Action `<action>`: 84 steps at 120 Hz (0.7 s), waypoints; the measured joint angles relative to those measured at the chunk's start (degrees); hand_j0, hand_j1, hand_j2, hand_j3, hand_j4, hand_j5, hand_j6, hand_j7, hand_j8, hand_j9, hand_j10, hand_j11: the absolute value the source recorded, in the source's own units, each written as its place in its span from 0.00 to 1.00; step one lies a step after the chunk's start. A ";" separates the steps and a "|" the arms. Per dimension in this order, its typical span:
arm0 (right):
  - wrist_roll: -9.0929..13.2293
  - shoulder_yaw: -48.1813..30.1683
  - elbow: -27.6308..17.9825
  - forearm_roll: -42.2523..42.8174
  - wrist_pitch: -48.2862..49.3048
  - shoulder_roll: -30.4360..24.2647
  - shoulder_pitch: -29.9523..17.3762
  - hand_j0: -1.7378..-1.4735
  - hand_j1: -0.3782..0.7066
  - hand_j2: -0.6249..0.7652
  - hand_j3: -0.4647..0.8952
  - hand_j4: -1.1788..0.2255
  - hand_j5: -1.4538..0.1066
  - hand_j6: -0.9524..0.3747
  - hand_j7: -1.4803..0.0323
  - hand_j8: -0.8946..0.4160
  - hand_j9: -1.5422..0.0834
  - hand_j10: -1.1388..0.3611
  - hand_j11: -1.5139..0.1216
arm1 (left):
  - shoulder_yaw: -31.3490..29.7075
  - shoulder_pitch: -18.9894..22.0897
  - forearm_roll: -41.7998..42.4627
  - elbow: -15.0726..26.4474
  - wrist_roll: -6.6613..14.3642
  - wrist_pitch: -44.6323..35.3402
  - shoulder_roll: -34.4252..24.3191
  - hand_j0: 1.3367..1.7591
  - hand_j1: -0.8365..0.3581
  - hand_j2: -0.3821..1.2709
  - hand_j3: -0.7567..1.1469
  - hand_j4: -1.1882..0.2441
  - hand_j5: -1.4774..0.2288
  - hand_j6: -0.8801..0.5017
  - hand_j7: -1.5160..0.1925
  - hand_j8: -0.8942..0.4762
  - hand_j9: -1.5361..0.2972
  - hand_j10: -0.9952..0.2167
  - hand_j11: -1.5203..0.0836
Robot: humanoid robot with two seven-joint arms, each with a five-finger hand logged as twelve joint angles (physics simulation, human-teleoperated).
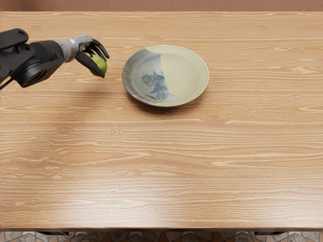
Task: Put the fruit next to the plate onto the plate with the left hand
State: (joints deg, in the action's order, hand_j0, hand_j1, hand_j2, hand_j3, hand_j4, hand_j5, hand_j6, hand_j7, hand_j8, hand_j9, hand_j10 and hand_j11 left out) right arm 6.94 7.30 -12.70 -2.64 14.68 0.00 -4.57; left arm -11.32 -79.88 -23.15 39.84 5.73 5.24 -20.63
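Note:
A small yellow-green fruit (100, 63) sits inside the curled black fingers of my left hand (96, 56), whose arm reaches in from the left edge. The hand holds it just left of the plate, and I cannot tell whether it touches the table. The plate (189, 70) is a shallow round dish, pale cream with a blue pattern on its left half, lying on the table behind the centre. Nothing rests on it. My right arm does not show.
The wooden table (161, 161) fills the view, its front edge running along the bottom. A dark shadow lies under the plate's near rim.

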 joint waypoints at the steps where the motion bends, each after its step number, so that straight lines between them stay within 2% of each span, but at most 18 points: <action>1: 0.00 0.00 0.00 0.00 0.00 0.00 0.00 0.30 0.05 0.45 0.34 0.83 0.92 0.71 0.96 0.67 0.94 0.75 0.91 | 0.02 -0.01 0.01 -0.23 0.00 0.02 0.07 0.75 0.50 0.39 0.40 0.35 0.33 0.22 0.35 0.32 0.33 0.32 0.38; 24: 0.00 0.00 0.01 0.00 0.00 0.00 0.00 0.30 0.05 0.45 0.34 0.83 0.92 0.71 0.96 0.67 0.94 0.75 0.91 | 1.78 -0.75 -0.50 -3.62 -0.01 0.02 3.43 0.75 0.51 0.38 0.40 0.35 0.33 0.22 0.36 0.31 0.34 0.32 0.37; 47: 0.00 0.00 -0.01 0.00 0.00 0.00 0.00 0.30 0.05 0.45 0.34 0.83 0.92 0.71 0.96 0.67 0.94 0.75 0.91 | 6.75 -0.50 -0.95 -4.12 -0.06 -0.06 5.15 0.75 0.51 0.38 0.40 0.35 0.33 0.22 0.35 0.31 0.34 0.32 0.38; 50: 0.00 -0.01 -0.01 0.00 0.00 0.00 0.00 0.30 0.05 0.45 0.34 0.83 0.92 0.71 0.96 0.67 0.94 0.75 0.91 | 7.33 -0.50 -1.15 -4.20 -0.05 -0.14 6.68 0.75 0.50 0.36 0.40 0.34 0.34 0.23 0.36 0.30 0.34 0.32 0.38; 55: 0.00 0.00 -0.02 0.00 0.00 0.00 0.00 0.30 0.05 0.45 0.34 0.83 0.92 0.71 0.96 0.67 0.94 0.75 0.91 | 8.12 -0.45 -1.02 -4.17 -0.08 -0.06 7.88 0.75 0.49 0.40 0.40 0.35 0.33 0.23 0.35 0.32 0.34 0.33 0.37; 84: 0.00 0.00 -0.02 0.00 0.00 0.00 0.00 0.30 0.05 0.45 0.34 0.83 0.92 0.71 0.96 0.67 0.94 0.75 0.91 | 9.61 0.13 -1.07 -4.23 -0.14 -0.08 12.36 0.75 0.50 0.39 0.40 0.35 0.33 0.24 0.35 0.32 0.34 0.33 0.38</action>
State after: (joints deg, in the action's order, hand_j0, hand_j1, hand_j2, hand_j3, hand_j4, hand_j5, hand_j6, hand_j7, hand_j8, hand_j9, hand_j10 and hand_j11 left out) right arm 6.94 7.29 -12.73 -2.64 14.68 0.00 -4.58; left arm -1.71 -79.75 -24.22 35.61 5.60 5.16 -8.27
